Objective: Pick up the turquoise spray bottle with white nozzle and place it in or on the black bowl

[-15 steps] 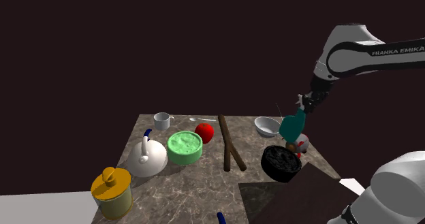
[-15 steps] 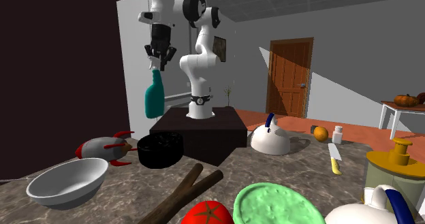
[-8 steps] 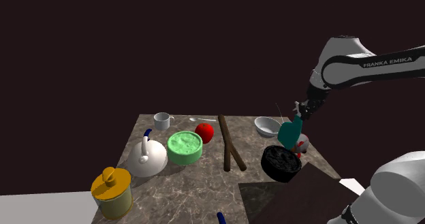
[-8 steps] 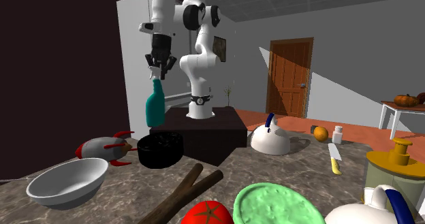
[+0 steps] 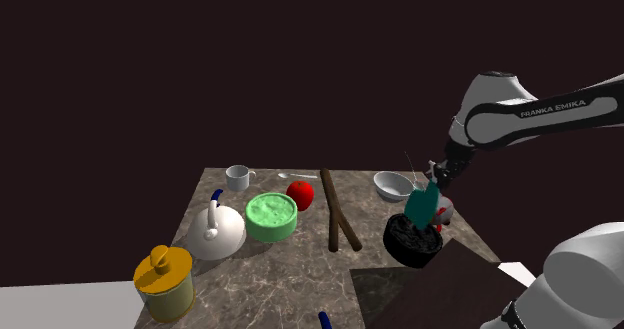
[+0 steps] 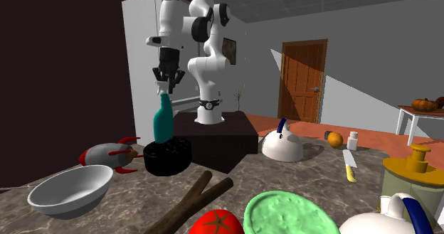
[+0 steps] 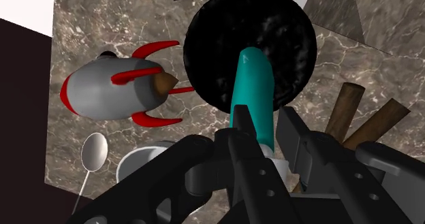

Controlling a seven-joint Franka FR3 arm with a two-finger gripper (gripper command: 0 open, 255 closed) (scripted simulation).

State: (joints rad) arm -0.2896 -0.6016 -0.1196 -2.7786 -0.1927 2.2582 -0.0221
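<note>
While the all-black gripper grips the turquoise spray bottle by its white top end, the bottle hangs nearly upright over the black bowl. In the second exterior view its base sits at about rim height; I cannot tell whether it touches the bowl's floor. In the wrist view the bottle points into the middle of the bowl, so the aim looks sound and the placing step seems nearly done.

What remains calls for a slow, straight descent until the base bears on the bowl, and only then should the fingers part. The bottle is tall against a shallow bowl, so it will likely tip on release. Letting go low means it would lean on the rim rather than fall out. A red-finned toy rocket lies just beside the bowl on the second exterior view's left, and the dark stand is close on the right. The gripper should therefore withdraw straight up, clear of the nozzle.
</note>
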